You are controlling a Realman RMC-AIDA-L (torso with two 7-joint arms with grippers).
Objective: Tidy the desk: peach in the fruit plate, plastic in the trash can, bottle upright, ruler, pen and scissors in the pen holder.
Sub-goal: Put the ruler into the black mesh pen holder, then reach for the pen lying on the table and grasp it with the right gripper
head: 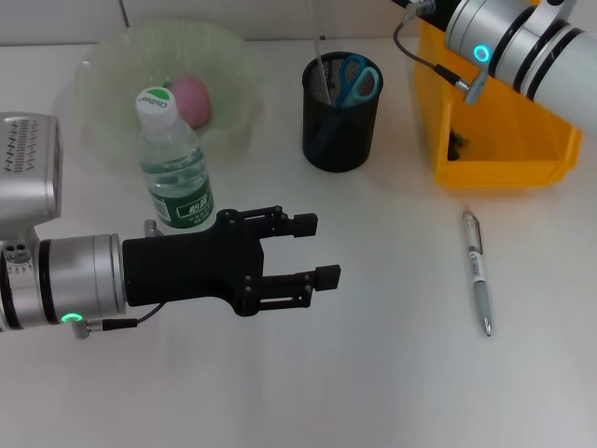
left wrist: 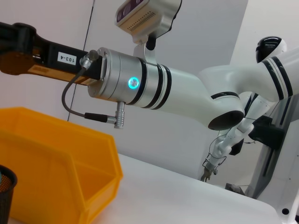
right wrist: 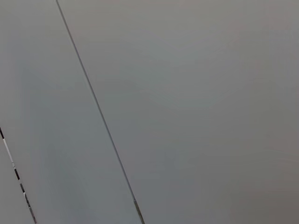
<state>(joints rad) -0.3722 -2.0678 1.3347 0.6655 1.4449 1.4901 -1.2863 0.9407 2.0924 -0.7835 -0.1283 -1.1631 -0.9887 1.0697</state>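
Observation:
The bottle (head: 173, 166) stands upright with its green-and-white cap on, beside the pale green fruit plate (head: 103, 112) that holds the pink peach (head: 191, 99). The black mesh pen holder (head: 340, 117) contains blue-handled scissors (head: 355, 80) and a thin clear ruler (head: 322, 63). A silver pen (head: 478, 273) lies on the table at the right. My left gripper (head: 315, 250) hovers open and empty just right of the bottle. My right arm (head: 522, 42) is over the yellow trash can (head: 504, 163); its gripper body (left wrist: 42, 50) shows in the left wrist view. Some plastic is visible.
A small dark item (head: 455, 142) lies inside the trash can; I cannot tell what it is. White tabletop (head: 373, 373) stretches across the front and middle. The right wrist view shows only a grey wall.

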